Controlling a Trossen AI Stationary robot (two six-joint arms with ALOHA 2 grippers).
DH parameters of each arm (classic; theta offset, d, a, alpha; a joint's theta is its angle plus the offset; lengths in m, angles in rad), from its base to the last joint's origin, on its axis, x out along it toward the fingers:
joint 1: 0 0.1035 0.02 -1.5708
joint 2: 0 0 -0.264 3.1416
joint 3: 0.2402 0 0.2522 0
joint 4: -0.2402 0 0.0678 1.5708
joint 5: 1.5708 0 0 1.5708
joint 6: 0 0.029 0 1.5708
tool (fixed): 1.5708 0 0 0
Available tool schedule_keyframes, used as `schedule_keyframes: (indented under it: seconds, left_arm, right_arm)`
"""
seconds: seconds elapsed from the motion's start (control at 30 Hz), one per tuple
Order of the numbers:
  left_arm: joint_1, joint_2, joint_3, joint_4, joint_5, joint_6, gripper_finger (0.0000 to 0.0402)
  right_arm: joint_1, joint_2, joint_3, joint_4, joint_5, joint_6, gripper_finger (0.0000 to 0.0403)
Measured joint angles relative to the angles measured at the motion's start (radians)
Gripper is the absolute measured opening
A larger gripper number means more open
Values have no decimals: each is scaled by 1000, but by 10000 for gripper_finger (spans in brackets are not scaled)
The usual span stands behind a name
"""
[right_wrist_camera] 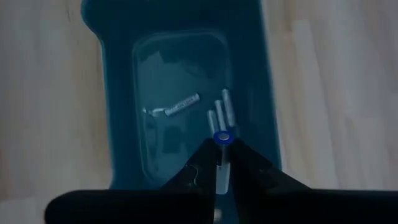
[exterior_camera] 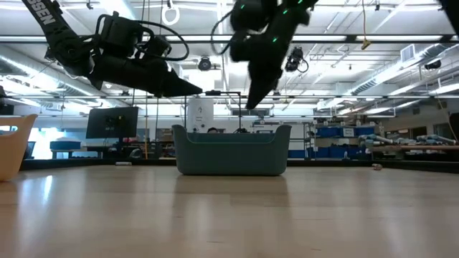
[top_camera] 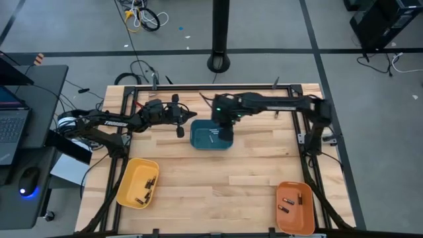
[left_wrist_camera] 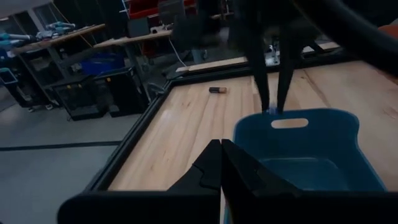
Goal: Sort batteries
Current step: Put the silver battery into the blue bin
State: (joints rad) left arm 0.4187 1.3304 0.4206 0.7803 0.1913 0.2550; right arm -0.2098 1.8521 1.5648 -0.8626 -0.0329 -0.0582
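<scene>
A blue bin (top_camera: 211,137) stands mid-table. Four batteries (right_wrist_camera: 182,104) lie on its floor. My right gripper (right_wrist_camera: 222,149) hangs over the bin, pointing down, shut on one battery. It also shows in the low view (exterior_camera: 252,100), above the bin's rim (exterior_camera: 231,132). My left gripper (left_wrist_camera: 221,158) is shut on nothing. It hovers above the table just left of the bin (top_camera: 180,129). One battery (left_wrist_camera: 216,90) lies alone on the wood near the far edge. More batteries lie in the yellow tray (top_camera: 137,183) and the orange tray (top_camera: 295,206). My right gripper pinches one battery (right_wrist_camera: 222,138) between its two fingertips, coming from above and pointing down. The battery stands along the fingers, its ringed end facing down into the bin. It is lifted clear of the bin's floor.
The yellow tray sits at the near left corner and the orange tray at the near right corner. A black frame (top_camera: 301,112) runs round the table. Bare wood lies between the bin and the two trays. Shelves and workbenches show in the room beyond.
</scene>
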Motion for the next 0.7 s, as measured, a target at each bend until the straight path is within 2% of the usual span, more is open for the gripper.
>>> schedule_keyframes:
  seconds: [0.27, 0.7]
  left_arm:
    - [0, -2, 0, -18, -24, -4, 10]
    - [24, -3, 0, -126, -82, -48, 10]
  right_arm:
    - [-41, 178, 78, 2, -107, -87, 39]
    - [-68, 258, 72, 38, -149, -145, 42]
